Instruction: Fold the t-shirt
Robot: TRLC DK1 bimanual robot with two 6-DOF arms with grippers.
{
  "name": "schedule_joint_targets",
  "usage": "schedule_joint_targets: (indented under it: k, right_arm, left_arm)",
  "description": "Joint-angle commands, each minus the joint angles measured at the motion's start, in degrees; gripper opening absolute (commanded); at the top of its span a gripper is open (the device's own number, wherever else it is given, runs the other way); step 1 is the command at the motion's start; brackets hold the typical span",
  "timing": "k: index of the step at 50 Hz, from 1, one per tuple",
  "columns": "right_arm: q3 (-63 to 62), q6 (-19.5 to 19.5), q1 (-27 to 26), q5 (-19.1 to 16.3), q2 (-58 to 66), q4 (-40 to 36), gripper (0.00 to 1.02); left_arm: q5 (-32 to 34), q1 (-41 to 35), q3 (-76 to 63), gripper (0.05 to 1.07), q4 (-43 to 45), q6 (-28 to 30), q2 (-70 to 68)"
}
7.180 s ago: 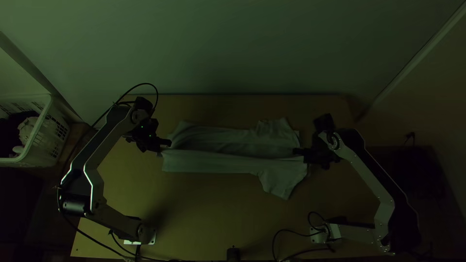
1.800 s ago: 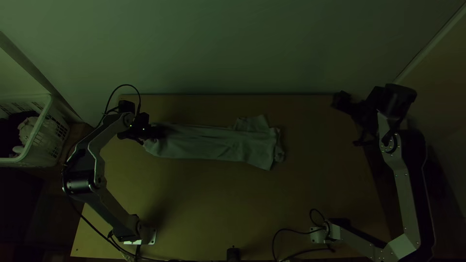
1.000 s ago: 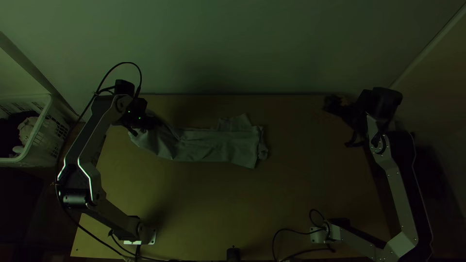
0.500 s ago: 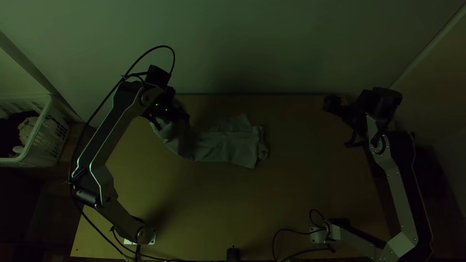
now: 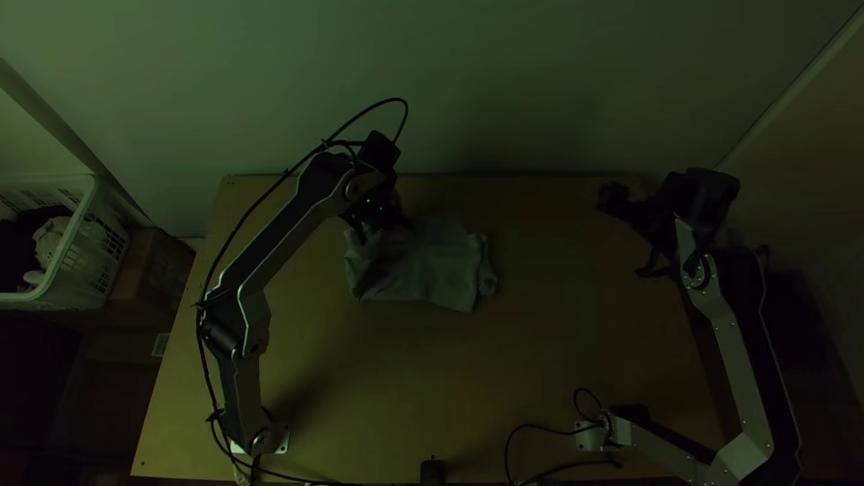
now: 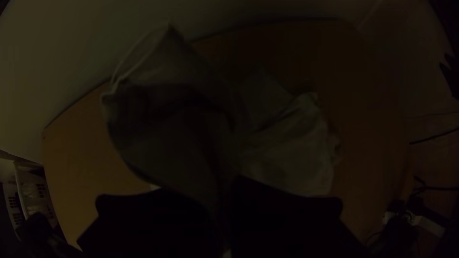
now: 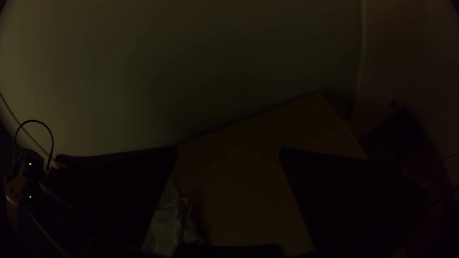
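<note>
Between jaws of your left gripper (image 5: 387, 230), closed together, you have lifted part of t-shirt (image 5: 441, 270). Rest lies rumpled on counter (image 5: 504, 378), below those jaws and off to their right. Well apart from cloth, your right gripper (image 5: 623, 234) has jaws wide open, holding nothing. Basket (image 5: 67, 292) well left of both.

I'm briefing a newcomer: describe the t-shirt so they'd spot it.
On the light wooden table, towards the wall, lies the pale, rumpled t-shirt. Unlike the cloth in the white basket, it's gripped: the left gripper holds one end.
</note>
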Motion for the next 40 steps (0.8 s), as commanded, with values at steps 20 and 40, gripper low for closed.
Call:
schedule_joint_targets:
  k: [20,40]
  right_arm:
    - [-3.7,1.3,0.2,-0.1,-1.9,2.4,0.98]
    - [-6.4,1.1,0.0,-0.1,-2.4,4.0,0.98]
  left_arm:
    - [-2.1,-9.6,6.3,0.08,6.2,-7.8,8.6]
    - [-3.5,-13.3,7.0,0.08,11.5,-9.3,13.6]
